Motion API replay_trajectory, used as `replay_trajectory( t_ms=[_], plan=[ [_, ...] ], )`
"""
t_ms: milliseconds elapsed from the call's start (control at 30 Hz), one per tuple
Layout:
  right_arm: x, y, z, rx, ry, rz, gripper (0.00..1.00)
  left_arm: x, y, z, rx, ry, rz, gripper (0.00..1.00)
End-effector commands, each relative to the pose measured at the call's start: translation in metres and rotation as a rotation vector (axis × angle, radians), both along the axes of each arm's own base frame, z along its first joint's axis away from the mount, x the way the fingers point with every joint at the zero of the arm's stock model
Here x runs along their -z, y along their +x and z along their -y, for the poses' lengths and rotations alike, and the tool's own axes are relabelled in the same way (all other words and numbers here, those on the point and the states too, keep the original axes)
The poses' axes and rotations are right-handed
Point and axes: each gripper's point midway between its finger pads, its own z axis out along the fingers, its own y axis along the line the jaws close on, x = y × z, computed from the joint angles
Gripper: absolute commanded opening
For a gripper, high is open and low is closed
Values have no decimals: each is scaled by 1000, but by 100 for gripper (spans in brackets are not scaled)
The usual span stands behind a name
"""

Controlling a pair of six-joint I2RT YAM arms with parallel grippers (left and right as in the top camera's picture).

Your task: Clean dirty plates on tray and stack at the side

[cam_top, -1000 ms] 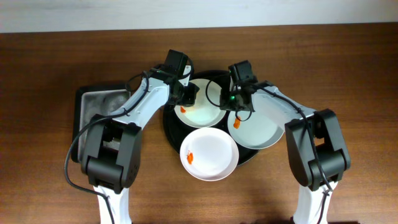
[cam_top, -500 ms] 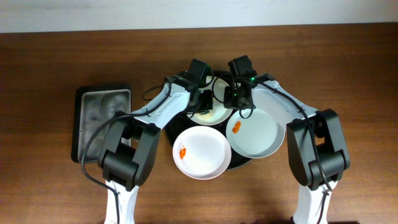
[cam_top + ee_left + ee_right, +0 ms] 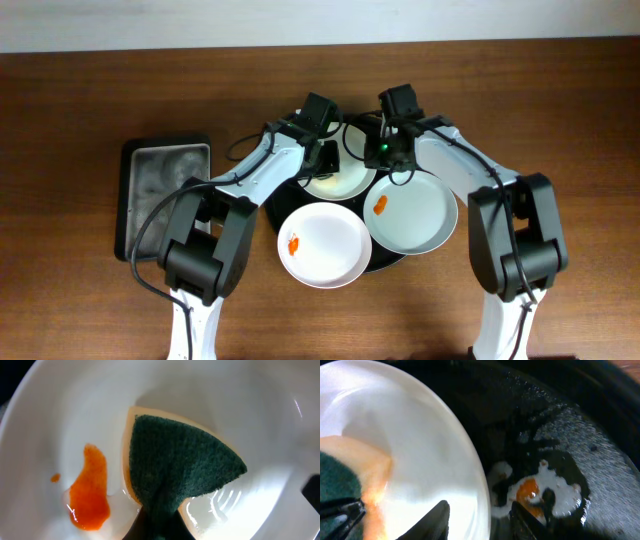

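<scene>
Three white plates lie on the black tray (image 3: 272,205). The back plate (image 3: 338,183) is partly under both grippers. My left gripper (image 3: 325,160) is shut on a green-yellow sponge (image 3: 175,472) and presses it into this plate next to an orange-red smear (image 3: 90,492). My right gripper (image 3: 390,155) straddles the same plate's right rim (image 3: 482,485), one finger inside and one over the tray (image 3: 560,425), closing on it. The front plate (image 3: 330,250) and the right plate (image 3: 420,215) each carry a small smear.
A rectangular dark metal tray (image 3: 165,195) sits at the left on the wooden table (image 3: 560,120). A white and orange residue (image 3: 535,490) lies on the black tray beside the back plate. The sponge's edge also shows in the right wrist view (image 3: 350,472).
My left gripper moved right onto the back plate with the sponge. The front plate slid left. The right plate and my right gripper shifted slightly right.
</scene>
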Motion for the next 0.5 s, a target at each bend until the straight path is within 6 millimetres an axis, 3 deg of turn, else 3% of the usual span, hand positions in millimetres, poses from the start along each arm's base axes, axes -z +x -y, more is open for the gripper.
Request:
replay_trajectory(
  t_ms=[0,33,100,167,333,467],
  plan=[
    [18,-3,-3,-13,63,-60,25,40,-2,-34,-57,132,-45,0],
    [18,-4,-3,-13,62,-60,20,40,-2,-33,-55,132,-45,0],
    [19,-5,-3,-13,59,-64,21,40,-2,-33,-54,132,-45,0],
    [22,-5,-2,-10,51,-68,4,40,-2,-33,-55,132,-44,0],
    [29,-9,-3,13,69,-101,4,39,1,-33,-39,141,-28,0],
    [31,-11,2,43,47,-114,4,41,9,-58,-34,292,28,0]
  ],
)
